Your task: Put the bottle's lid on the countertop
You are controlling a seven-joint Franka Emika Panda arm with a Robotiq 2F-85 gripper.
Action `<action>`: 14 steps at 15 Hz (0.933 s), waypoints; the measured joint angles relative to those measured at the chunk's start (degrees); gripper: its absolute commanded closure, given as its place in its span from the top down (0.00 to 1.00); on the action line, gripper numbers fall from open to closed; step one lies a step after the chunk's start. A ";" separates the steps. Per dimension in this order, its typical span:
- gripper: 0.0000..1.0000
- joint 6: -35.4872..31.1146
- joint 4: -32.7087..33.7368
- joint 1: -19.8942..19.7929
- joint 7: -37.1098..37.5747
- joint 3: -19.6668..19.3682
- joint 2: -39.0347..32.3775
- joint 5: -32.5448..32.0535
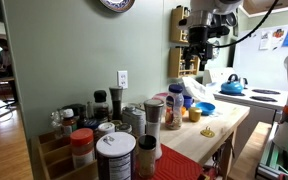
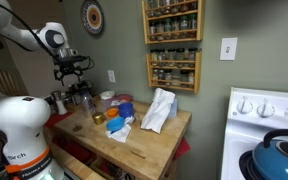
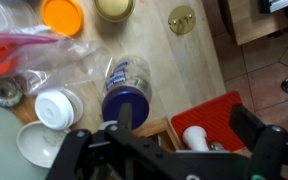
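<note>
The bottle (image 3: 124, 78) stands upright on the wooden countertop (image 3: 179, 65). In the wrist view I see it from above, clear with a pale label. Its small round dark cap, the lid (image 3: 124, 101), is still on top. In an exterior view the bottle (image 1: 174, 108) stands taller than the jars around it. My gripper (image 3: 187, 125) is open and empty, high above the counter. One finger shows just over the lid's edge, the other over the red mat (image 3: 227, 112). The gripper also shows in both exterior views (image 1: 196, 45) (image 2: 74, 72).
Around the bottle are a white jar lid (image 3: 54, 108), an orange lid (image 3: 62, 15), a clear plastic bag (image 3: 44, 55) and a gold disc (image 3: 181, 18). Several spice jars (image 1: 114, 150) crowd the counter's near end. A stove with a blue kettle (image 1: 232, 85) stands beyond.
</note>
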State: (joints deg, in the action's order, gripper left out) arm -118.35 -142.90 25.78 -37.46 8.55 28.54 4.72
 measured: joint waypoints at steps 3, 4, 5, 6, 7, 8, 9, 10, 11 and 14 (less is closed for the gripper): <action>1.00 -7.31 -1.35 2.56 -4.89 1.53 -1.60 -0.11; 1.00 -9.91 -1.88 3.07 -6.91 1.84 -2.33 -0.18; 1.00 -12.69 -2.36 3.45 -9.04 2.05 -3.17 -0.42; 1.00 -15.40 -2.85 3.60 -10.98 2.21 -4.06 -0.71; 1.00 -17.80 -3.23 3.58 -12.58 2.27 -5.02 -1.46; 1.00 -19.83 -3.50 3.45 -13.89 2.27 -6.04 -2.27; 1.00 -21.60 -3.72 3.15 -14.98 2.26 -7.08 -3.21; 1.00 -23.23 -3.96 2.71 -15.91 2.23 -8.11 -4.20; 1.00 -24.56 -4.18 2.20 -16.68 2.20 -9.02 -5.26; 1.00 -26.96 -4.37 0.03 -18.04 2.12 -11.31 -8.70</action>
State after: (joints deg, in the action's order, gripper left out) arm -145.31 -147.27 25.81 -55.51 10.67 17.22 -3.98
